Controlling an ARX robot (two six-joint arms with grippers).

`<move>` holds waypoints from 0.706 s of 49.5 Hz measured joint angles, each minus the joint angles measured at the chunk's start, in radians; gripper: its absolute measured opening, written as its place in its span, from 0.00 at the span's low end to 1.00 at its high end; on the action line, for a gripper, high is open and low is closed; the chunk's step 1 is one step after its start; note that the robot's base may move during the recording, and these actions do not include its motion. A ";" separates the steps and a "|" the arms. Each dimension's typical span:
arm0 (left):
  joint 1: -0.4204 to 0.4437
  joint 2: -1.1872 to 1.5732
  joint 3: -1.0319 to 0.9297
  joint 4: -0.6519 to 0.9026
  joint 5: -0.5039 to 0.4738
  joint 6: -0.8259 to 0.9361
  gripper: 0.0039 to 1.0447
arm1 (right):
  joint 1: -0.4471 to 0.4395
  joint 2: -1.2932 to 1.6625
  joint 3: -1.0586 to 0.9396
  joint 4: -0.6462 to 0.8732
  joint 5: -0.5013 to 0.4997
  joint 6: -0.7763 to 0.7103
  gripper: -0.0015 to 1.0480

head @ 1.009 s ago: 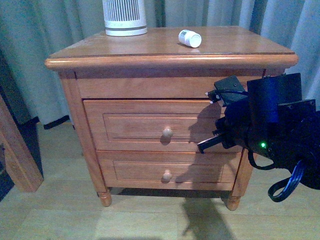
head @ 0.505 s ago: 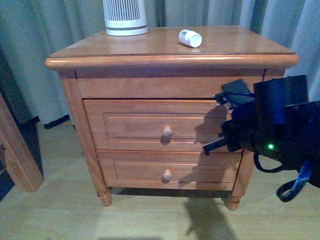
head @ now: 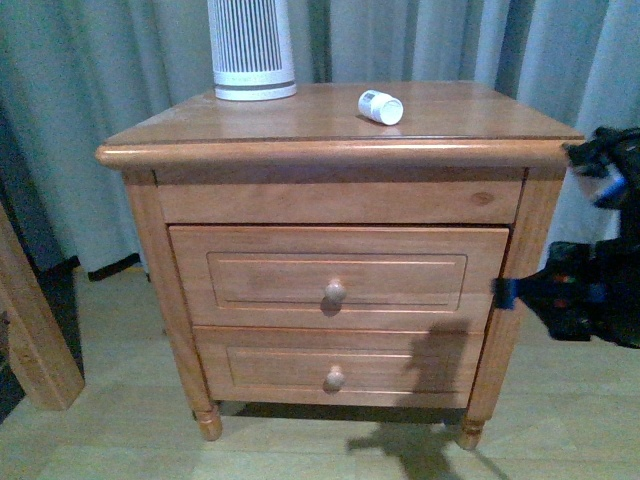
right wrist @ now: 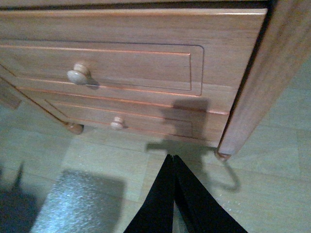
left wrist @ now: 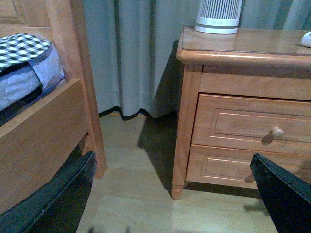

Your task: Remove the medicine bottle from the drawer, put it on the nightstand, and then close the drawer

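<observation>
The medicine bottle (head: 380, 106) is seen lying on its side on the nightstand (head: 300, 153) top, toward the front, a little right of centre, cap end pointing right. A sliver of it is also caught at the edge of the left wrist view (left wrist: 306, 39). A white ribbed appliance (head: 251, 48) is stood at the back left of the top, well apart from the bottle.

The drawer (head: 338, 266), the taller-fronted upper one, is shut flush w/ the cabinet front; its round knob (head: 334, 292) is seen at centre. The shallower drawer (head: 335, 352) below is shut too.

The right gripper (right wrist: 173, 162) is seen in the right wrist view w/ its fingers pressed together, nothing held between them, at about drawer height by the nightstand's right side. In the front view the right arm (head: 590, 290) is seen at the frame's right edge, beside the cabinet and clear of the drawer fronts.

The left gripper (left wrist: 170, 204) is spread wide, nothing held, facing the nightstand's left side; a bed frame (left wrist: 53, 121) w/ checked bedding is seen beside it. Curtains (head: 100, 80) hang behind.
</observation>
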 joint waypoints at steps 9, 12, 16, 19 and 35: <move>0.000 0.000 0.000 0.000 0.000 0.000 0.94 | -0.069 -0.409 -0.042 -0.203 -0.085 0.031 0.19; 0.000 0.000 0.000 0.000 0.000 0.000 0.94 | -0.092 -0.520 -0.042 -0.271 -0.094 0.028 0.29; 0.000 0.000 0.000 0.000 0.000 0.000 0.94 | -0.118 -0.655 -0.043 -0.363 -0.092 0.016 0.42; 0.000 0.000 0.000 0.000 0.000 0.000 0.94 | -0.126 -0.737 -0.086 -0.294 -0.001 -0.054 0.35; 0.000 0.000 0.000 0.000 -0.001 0.000 0.94 | -0.165 -1.016 -0.346 -0.216 0.066 -0.224 0.03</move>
